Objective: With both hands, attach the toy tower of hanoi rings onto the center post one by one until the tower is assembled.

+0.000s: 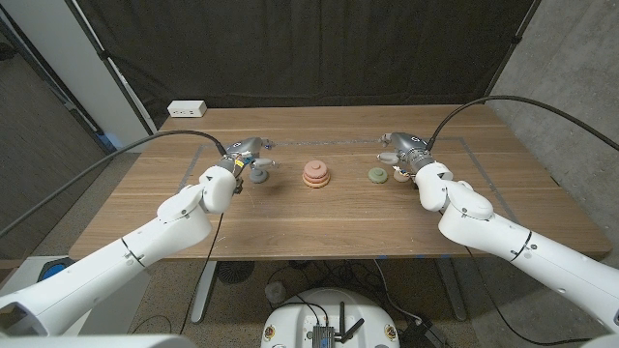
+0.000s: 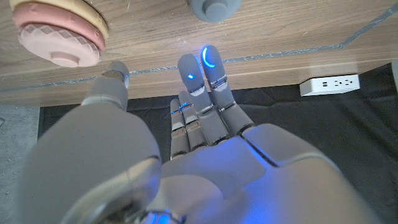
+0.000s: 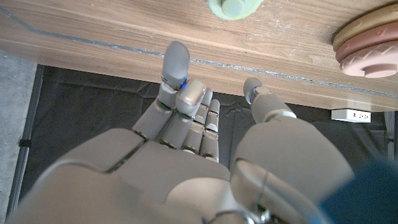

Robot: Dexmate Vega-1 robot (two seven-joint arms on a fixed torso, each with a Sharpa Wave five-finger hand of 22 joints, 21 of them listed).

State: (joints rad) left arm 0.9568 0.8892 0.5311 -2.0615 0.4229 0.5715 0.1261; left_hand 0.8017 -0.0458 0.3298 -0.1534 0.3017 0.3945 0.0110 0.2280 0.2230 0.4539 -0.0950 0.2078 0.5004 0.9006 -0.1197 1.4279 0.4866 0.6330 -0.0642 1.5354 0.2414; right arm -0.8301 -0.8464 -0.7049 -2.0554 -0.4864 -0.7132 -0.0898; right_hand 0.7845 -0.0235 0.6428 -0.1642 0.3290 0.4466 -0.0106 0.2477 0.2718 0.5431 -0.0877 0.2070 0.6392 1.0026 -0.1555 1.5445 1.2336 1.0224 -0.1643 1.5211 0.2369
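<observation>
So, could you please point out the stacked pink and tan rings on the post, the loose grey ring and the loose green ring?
Stacked pink and tan rings (image 1: 316, 175): head view, on the stack's side.
Loose grey ring (image 1: 259, 175): head view, on its top.
Loose green ring (image 1: 377, 175): head view, on its top.

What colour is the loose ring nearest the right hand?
Pale green ring, seen best in the right wrist view.

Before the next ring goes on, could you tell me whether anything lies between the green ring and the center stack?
Nothing visible does: bare table separates the green ring from the center stack, and the right robot hand sits beside the ring.
</observation>
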